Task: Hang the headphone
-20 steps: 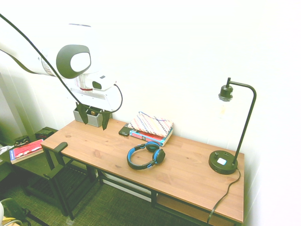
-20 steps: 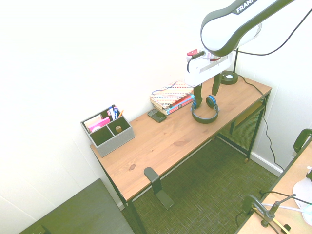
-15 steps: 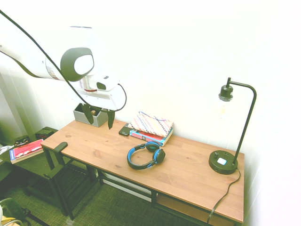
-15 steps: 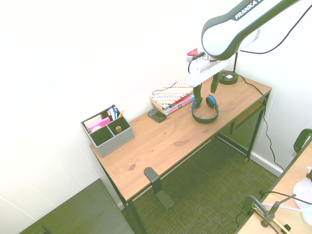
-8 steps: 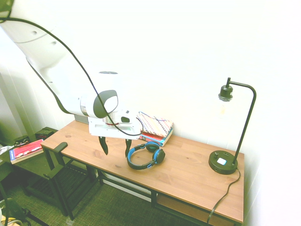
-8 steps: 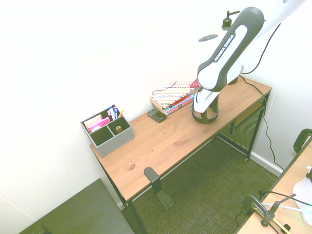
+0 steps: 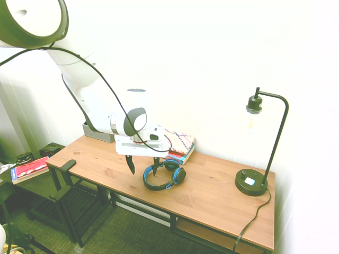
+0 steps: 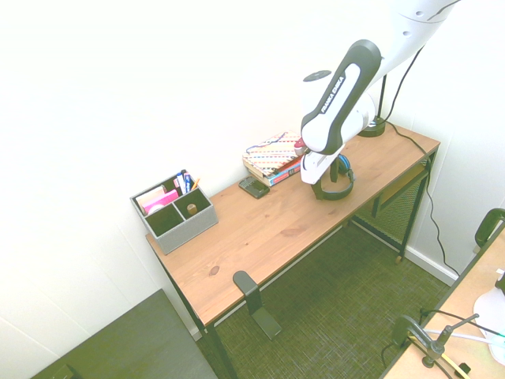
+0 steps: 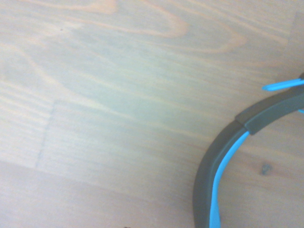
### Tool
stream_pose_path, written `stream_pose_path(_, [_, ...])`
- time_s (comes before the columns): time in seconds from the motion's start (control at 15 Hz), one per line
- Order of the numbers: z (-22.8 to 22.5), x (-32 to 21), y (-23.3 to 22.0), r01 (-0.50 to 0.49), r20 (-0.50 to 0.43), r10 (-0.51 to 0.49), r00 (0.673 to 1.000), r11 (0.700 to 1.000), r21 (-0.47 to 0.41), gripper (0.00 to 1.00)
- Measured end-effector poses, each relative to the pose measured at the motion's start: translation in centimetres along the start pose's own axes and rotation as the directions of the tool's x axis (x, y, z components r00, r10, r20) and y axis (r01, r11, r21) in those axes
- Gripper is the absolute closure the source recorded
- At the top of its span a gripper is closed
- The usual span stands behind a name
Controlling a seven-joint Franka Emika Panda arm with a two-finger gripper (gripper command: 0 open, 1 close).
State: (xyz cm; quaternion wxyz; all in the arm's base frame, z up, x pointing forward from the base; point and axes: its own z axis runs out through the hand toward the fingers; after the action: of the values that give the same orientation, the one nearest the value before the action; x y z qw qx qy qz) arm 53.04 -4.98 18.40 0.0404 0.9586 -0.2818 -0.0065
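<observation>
The gripper [image 7: 142, 166] hangs low over the worktop [image 7: 212, 196] with its fingers spread wide, one just beside the headband of the headphone [image 7: 164, 176], which lies flat on the wood. Behind it sit stacked books [image 7: 177, 144]; a lamp [image 7: 254, 180] stands well apart.

A long wooden desk [image 7: 212, 198] is standing against a white wall. A black lamp [image 7: 258, 153] is sitting at its right end. A stack of books [image 7: 177, 144] is lying near the wall, and a small dark phone [image 8: 253, 187] is lying just beside it. A gray box [image 8: 175, 212] is holding pens and pink paper. A black hook [image 8: 246, 289] is sticking out at the desk's front edge.
</observation>
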Motion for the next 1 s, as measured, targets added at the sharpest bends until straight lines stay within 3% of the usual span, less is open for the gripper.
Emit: stream_pose_path(1.0, [1.9, 1.0, -0.5, -0.016, 0.031, 0.017, 0.999, 1.000, -0.017, 1.00])
